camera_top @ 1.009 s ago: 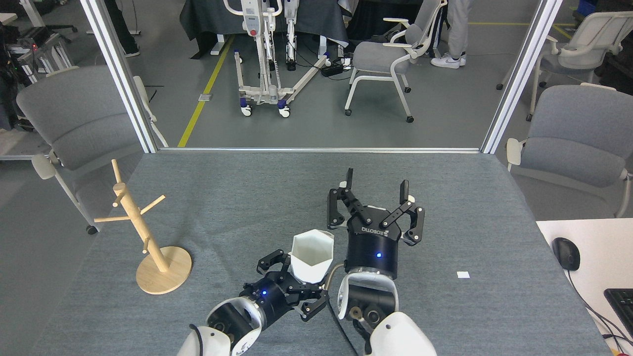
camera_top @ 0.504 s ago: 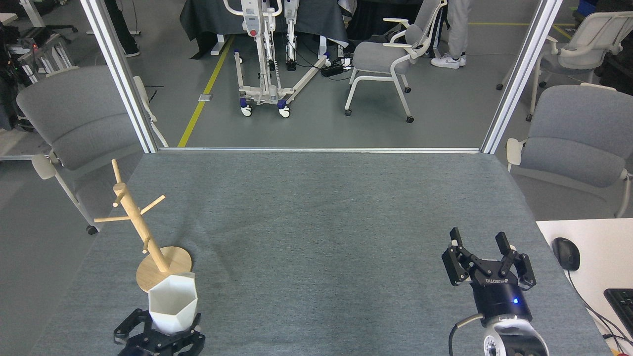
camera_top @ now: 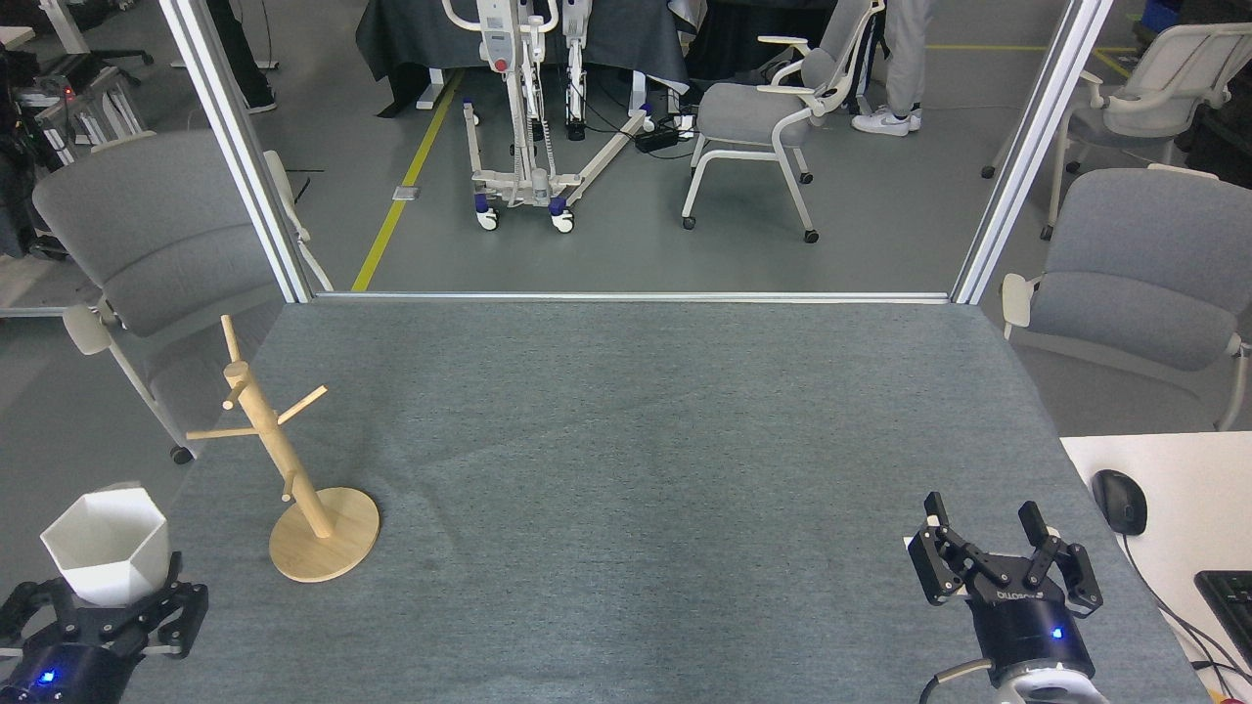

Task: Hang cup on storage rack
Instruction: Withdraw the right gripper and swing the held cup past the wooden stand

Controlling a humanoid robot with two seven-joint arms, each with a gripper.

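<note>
Left black multi-link gripper [camera_top: 103,587] sits low at the bottom-left corner, pointing up and away from the camera, its fingers [camera_top: 181,608] closed around the base of a small matte white faceted cup [camera_top: 105,543] held upright with its hexagonal rim open to the top; blue indicator light on the wrist body, rest of the arm cut off by the edge. Right black multi-link gripper [camera_top: 990,528] is at the bottom right, pointing up and away, fingers spread apart and holding nothing, blue light on its cylindrical black wrist, white arm segment just showing at the bottom edge.
</note>
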